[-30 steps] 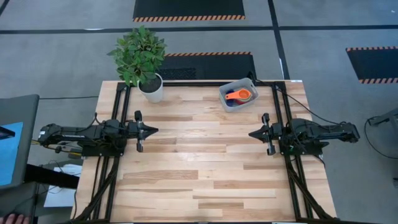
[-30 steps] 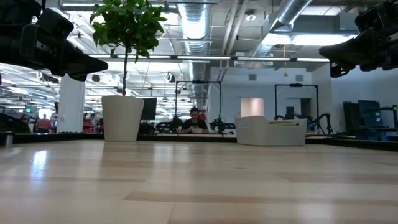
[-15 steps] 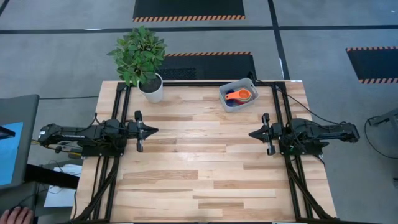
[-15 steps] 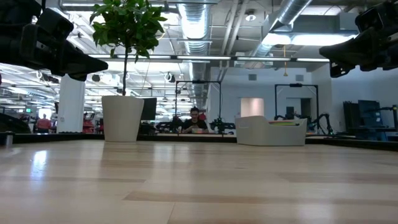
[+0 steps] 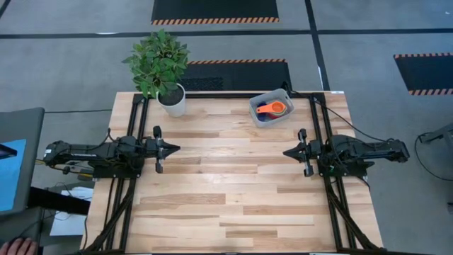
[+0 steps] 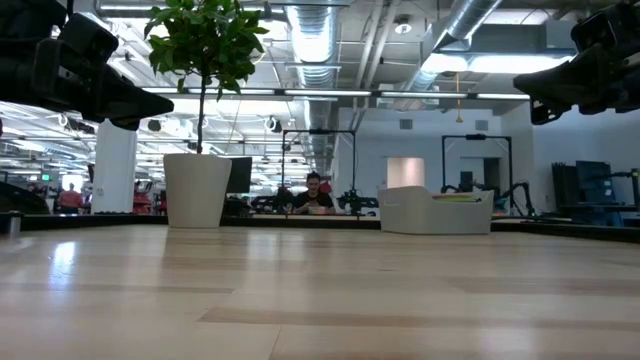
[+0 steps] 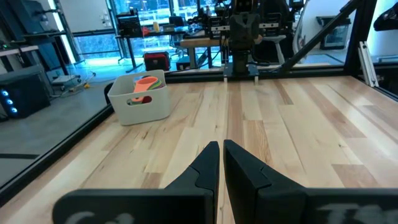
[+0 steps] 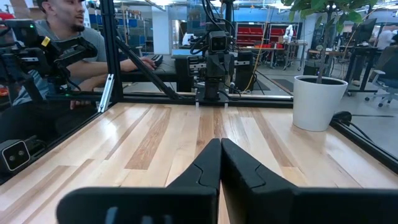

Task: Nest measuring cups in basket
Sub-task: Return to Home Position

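Note:
The basket (image 5: 270,108) stands near the table's far right corner; it also shows in the left wrist view (image 7: 140,99) and the low view (image 6: 432,212). Nested measuring cups lie inside it, an orange cup (image 5: 272,108) on top with a red and a green one under it and a blue one beside them. My left gripper (image 5: 177,149) hovers shut over the table's left side, pointing right, also seen in its wrist view (image 7: 221,148). My right gripper (image 5: 285,151) hovers shut over the right side, pointing left, also seen in its wrist view (image 8: 220,144). Both are well clear of the basket.
A white pot with a green plant (image 5: 172,99) stands at the table's far left corner. Dark frame rails (image 5: 320,127) run along both sides of the table. A person (image 8: 56,50) sits beyond the table's near side; a hand (image 5: 18,246) shows at the lower left.

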